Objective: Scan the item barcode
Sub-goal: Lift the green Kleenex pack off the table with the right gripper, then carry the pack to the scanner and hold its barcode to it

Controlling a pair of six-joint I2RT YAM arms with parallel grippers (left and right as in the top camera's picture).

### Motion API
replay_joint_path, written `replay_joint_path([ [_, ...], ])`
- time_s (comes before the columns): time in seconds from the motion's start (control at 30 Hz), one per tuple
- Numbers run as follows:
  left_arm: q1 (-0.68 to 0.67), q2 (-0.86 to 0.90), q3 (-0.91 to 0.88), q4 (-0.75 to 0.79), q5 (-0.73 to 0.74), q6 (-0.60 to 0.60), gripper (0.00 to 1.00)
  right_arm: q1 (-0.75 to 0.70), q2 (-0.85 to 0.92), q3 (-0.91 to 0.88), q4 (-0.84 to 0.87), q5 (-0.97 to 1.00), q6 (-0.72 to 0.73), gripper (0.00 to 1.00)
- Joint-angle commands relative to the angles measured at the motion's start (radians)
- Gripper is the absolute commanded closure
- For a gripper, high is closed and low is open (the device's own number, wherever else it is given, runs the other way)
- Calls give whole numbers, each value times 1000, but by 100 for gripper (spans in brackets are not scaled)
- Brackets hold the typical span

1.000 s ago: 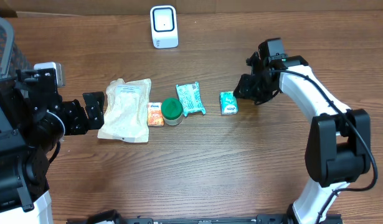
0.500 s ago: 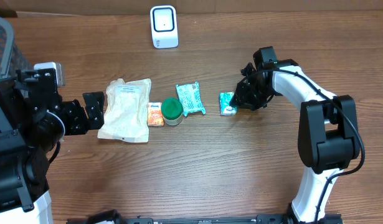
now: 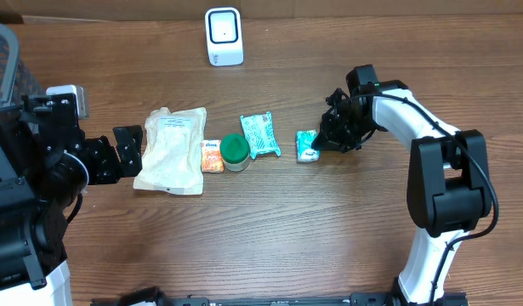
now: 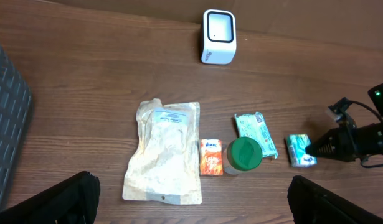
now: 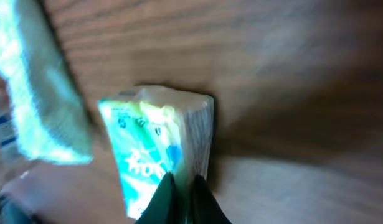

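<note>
My right gripper (image 3: 321, 144) is clenched tight against the small green packet's (image 3: 306, 146) right end. My left gripper (image 3: 127, 150) is spread wide, holding nothing.

Right arm (image 3: 418, 119): smooth white shells on the long links, with blocky black housings at the joints.
Cable (image 3: 406, 99): thin and black, lying along the white upper link.
Light (image 4: 377, 94): small green dot on the right arm's black wrist housing.
Right claw (image 5: 185, 198): two dark fingers that taper to pointed tips.
Left arm (image 3: 40, 161): mostly black, with bulky motor housings and a white shell at the base.
Box (image 3: 70, 95): pale grey with rounded corners, mounted on the left arm.
Left claw (image 3: 128, 149): black, with flat, squared, matte fingers.
</note>
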Motion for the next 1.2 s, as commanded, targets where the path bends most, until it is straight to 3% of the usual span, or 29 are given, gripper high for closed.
replay_joint_path([
  [0.0,6,2,19,0,-6,20,0,-30,-50,79,-54,-154,-57,96],
  [0.2,6,2,19,0,-6,20,0,-45,-120,105,-122,-315,-125,96],
  [0.47,6,2,19,0,-6,20,0,-47,-154,105,-85,-855,-140,96],
  [0.63,6,2,19,0,-6,20,0,-47,-160,105,-71,-1024,-140,96],
  [0.87,6,2,19,0,-6,20,0,-46,-209,105,-47,-1002,-126,96],
  [1.17,6,2,19,0,-6,20,1,47,-218,124,39,-684,16,96],
])
